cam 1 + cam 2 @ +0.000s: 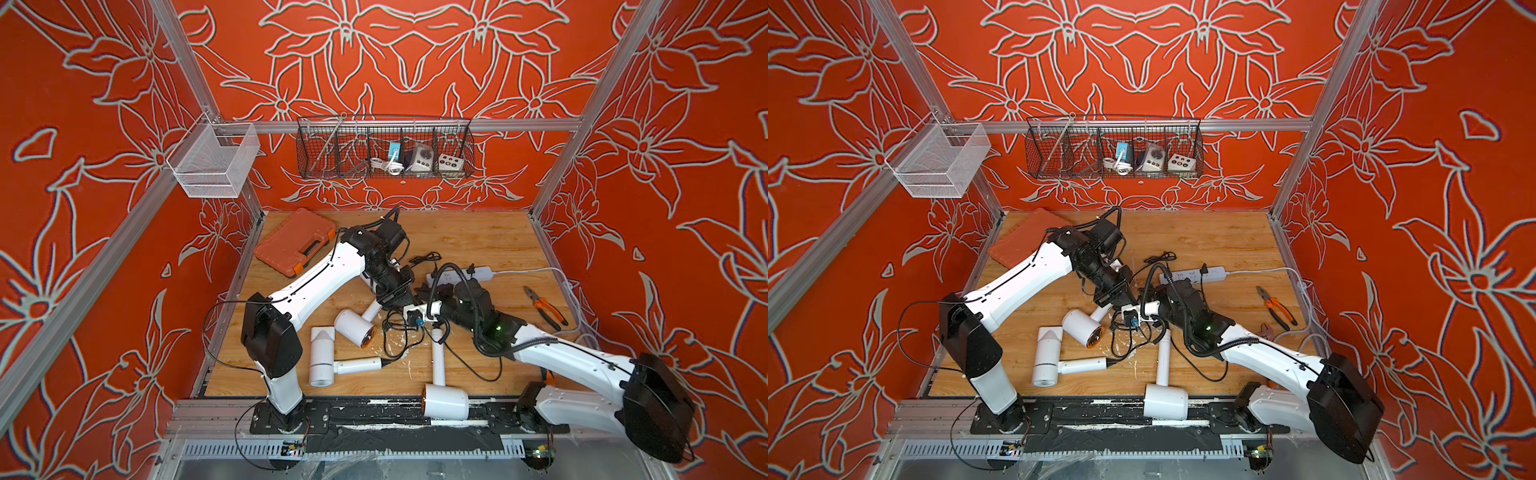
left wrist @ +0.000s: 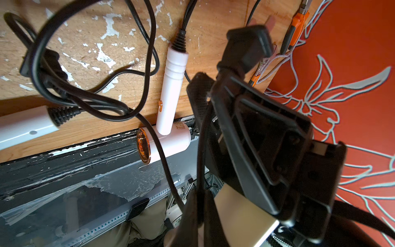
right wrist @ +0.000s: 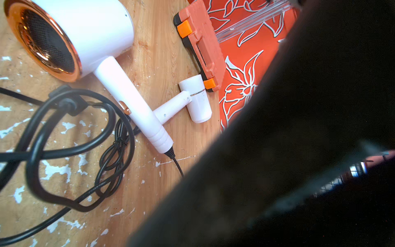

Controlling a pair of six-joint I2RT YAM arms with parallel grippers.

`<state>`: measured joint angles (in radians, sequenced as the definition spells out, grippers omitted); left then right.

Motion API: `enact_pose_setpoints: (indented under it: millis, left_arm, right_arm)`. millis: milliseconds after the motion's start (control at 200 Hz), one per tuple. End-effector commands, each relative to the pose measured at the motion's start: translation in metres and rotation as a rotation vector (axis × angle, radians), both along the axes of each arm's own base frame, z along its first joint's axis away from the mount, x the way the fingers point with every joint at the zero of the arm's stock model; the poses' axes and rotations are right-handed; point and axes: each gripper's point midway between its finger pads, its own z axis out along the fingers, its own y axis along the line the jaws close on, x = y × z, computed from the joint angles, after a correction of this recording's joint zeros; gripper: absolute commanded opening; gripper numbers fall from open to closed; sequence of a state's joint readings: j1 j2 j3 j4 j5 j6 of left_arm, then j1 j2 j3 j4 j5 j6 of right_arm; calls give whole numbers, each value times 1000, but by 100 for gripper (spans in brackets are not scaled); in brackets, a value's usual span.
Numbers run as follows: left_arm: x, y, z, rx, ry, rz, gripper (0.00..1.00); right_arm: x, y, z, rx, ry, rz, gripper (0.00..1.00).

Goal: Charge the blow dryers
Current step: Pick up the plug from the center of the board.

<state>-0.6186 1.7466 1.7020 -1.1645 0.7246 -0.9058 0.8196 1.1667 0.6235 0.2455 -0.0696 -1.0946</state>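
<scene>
Holding black plug (image 2: pixel 248 45) short of power strip (image 1: pixel 461 275).
The left gripper (image 2: pixel 215 85) clamps it; strip lies near, rightward, long axis across the table; right gripper (image 1: pixel 424 309) alongside, jaws unreadable.

Seemingly four blow dryers (image 1: pixel 322 357); one power strip (image 1: pixel 484 274); two baskets (image 1: pixel 216 162)

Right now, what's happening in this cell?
Both arms meet mid-table beside the white power strip. The left gripper is shut on a black plug, prongs bare, not yet in a socket. Whether the right gripper holds anything can't be told. Four white blow dryers lie loose on the wooden table, cords tangled; another plug looks seated in the strip.
</scene>
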Motion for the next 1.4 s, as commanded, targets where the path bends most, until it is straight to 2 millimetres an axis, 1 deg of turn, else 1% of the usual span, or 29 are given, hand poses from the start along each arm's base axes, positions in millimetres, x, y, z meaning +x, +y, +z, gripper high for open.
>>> enact_pose_setpoints:
  millis: [0, 185, 305, 325, 385, 430, 646, 766, 851, 921, 926, 981, 1001, 1011, 1026, 1116, 1171, 1226, 1301, 1361, 1396]
  left_arm:
    - [-16, 4, 31, -61, 7, -8, 0]
    - [-16, 5, 35, -75, 3, -7, 0]
    - [-17, 6, 37, -77, 0, -5, 0]
    - [-17, 6, 37, -76, 1, -5, 0]
    - [-18, 6, 38, -78, -1, -4, 0]
    - [-18, 6, 39, -79, -3, -4, 0]
    - [-17, 6, 42, -89, -24, -8, 0]
    - [-11, -2, 44, -161, -80, -48, 0]
    - [-4, 0, 43, -149, -144, -56, 0]
    - [6, 0, 53, -161, -247, -63, 0]
    - [7, 0, 53, -159, -256, -62, 0]
    - [18, 3, 65, -152, -362, -52, 23]
    - [22, 4, 72, -157, -409, -52, 33]
    - [24, 4, 75, -160, -431, -53, 40]
    - [26, 4, 79, -164, -461, -52, 45]
    - [40, 12, 99, -187, -602, -44, 56]
    - [50, 17, 104, -158, -687, -39, 69]
    - [62, 27, 99, -84, -738, -18, 70]
    - [75, 32, 91, -26, -795, -12, 71]
    - [84, 34, 85, 2, -823, -10, 71]
    - [88, 33, 82, 10, -838, -15, 71]
  right_arm:
    - [7, -13, 3, -35, -31, -58, 25]
    - [7, -17, 2, -26, -12, -68, 25]
    - [8, -18, 0, -31, -2, -70, 19]
    - [8, -18, 0, -31, -1, -72, 17]
    - [8, -18, 0, -37, 1, -75, 4]
    - [9, -19, 1, -39, 2, -81, 0]
    - [10, -19, 9, 4, 21, -106, 0]
    - [9, -19, 14, 36, 67, -121, 0]
    - [7, -21, 19, 67, 77, -131, 0]
    - [5, -25, 22, 86, 86, -149, 0]
    - [5, -26, 22, 86, 87, -151, 0]
    - [4, -30, 23, 102, 92, -175, 0]
    - [4, -33, 23, 109, 95, -188, 0]
    - [4, -33, 23, 110, 96, -192, 0]
    - [4, -35, 23, 115, 98, -199, 0]
    - [13, -48, 31, 195, 99, -308, 0]
    - [21, -58, 37, 258, 115, -391, 0]
    - [29, -68, 46, 342, 141, -474, 0]
    - [47, -86, 59, 459, 200, -620, 0]
    - [65, -108, 66, 557, 252, -783, 0]
    - [76, -122, 66, 606, 294, -883, 0]
